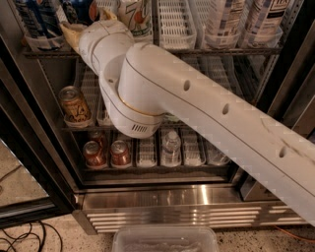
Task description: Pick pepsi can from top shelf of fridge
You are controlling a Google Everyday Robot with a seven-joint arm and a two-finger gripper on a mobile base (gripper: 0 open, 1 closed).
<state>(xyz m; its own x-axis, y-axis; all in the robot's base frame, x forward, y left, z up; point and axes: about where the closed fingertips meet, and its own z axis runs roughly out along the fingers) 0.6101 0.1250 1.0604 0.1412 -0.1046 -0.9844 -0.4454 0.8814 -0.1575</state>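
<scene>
The pepsi can (82,10), dark blue with a bit of red showing, stands at the left of the top shelf (221,50) of the fridge (172,197); its top is cut off by the frame edge. My gripper (89,22) is at that shelf's front. One beige finger (70,32) is left of the can and the other (109,14) is right of it, spread apart. My wide white arm hides the can's lower part. A blue-and-white patterned can (39,19) stands to the left and a 7UP can (137,17) to the right.
White lane trays (174,22) and clear bottles (226,19) fill the top shelf's right. Below are a brown can (74,106), two red cans (106,153) and a small water bottle (171,147). A clear plastic bin (165,240) sits on the floor, with cables (19,238) at left.
</scene>
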